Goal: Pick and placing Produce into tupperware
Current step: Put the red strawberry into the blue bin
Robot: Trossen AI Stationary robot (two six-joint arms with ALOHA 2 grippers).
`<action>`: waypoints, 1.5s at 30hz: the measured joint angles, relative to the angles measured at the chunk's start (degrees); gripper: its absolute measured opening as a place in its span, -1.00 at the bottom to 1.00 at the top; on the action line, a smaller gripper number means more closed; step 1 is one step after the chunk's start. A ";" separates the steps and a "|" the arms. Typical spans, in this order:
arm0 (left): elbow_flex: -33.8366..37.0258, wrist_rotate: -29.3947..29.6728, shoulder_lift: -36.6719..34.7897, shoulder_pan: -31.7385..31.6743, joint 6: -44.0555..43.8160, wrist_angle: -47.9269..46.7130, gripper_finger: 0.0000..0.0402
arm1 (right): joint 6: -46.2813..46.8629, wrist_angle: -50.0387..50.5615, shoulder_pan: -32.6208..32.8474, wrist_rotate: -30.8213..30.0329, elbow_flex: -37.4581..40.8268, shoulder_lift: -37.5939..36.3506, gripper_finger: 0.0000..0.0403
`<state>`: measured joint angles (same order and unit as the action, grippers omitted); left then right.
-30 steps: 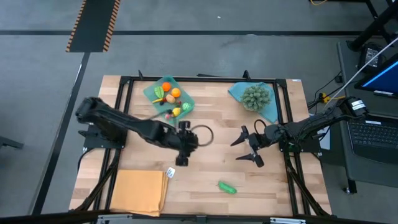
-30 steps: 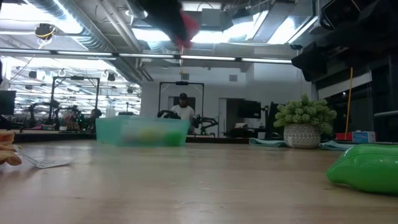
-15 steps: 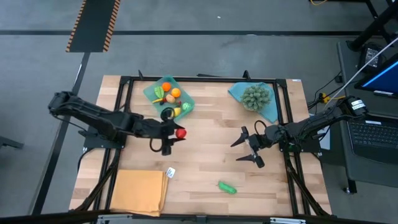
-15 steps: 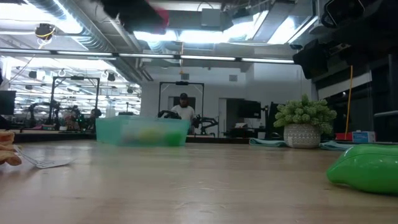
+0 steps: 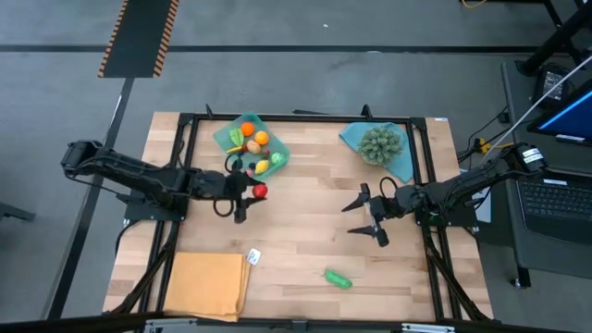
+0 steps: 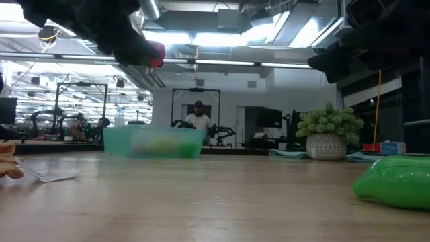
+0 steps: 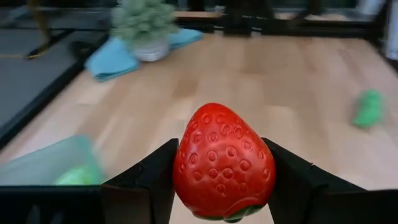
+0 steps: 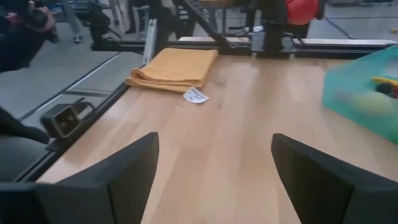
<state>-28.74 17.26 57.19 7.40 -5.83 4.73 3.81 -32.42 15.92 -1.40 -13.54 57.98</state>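
My wooden table (image 5: 305,227) has the teal tupperware (image 5: 225,138), a blue cloth (image 5: 354,136) under a potted plant (image 5: 380,143), an orange folded cloth (image 5: 207,284), a small white tag (image 5: 253,255) and a green veggie (image 5: 338,277) on it.

Both arms are dark, nearly black, built of slim tubular links joined by thicker rounded joints. The left arm (image 5: 139,176) has a bulky rounded block at its 9 o'clock end and narrows toward its gripper (image 5: 242,192). The right arm (image 5: 462,190) carries a small pale patch on the joint at its 3 o'clock end, and a thin cable runs along its links. Its gripper (image 5: 370,214) has two pointed black fingers (image 5: 356,205) like small wedges. Seen from the wrist cameras, the left gripper's fingers (image 7: 146,183) are matte black with flat faces and angular edges, and the right gripper's fingers (image 8: 118,177) are broad, smooth, dark slabs.
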 joint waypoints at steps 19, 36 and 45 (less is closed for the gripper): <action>0.08 3.95 -6.76 -23.75 -5.79 -18.87 -0.07 | -3.77 -0.02 -0.07 -9.23 0.00 0.00 0.55; -20.47 -7.23 3.79 -39.29 -2.52 -50.35 -0.07 | 3.28 1.31 -9.05 -9.67 0.00 0.02 0.55; -30.77 -9.94 18.15 -40.85 1.92 -59.80 -0.07 | 3.34 2.24 -11.69 -9.61 0.00 0.02 0.55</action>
<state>-59.51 7.31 75.34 -33.45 -3.91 -55.07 7.15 -30.18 4.23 -11.01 -13.54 58.00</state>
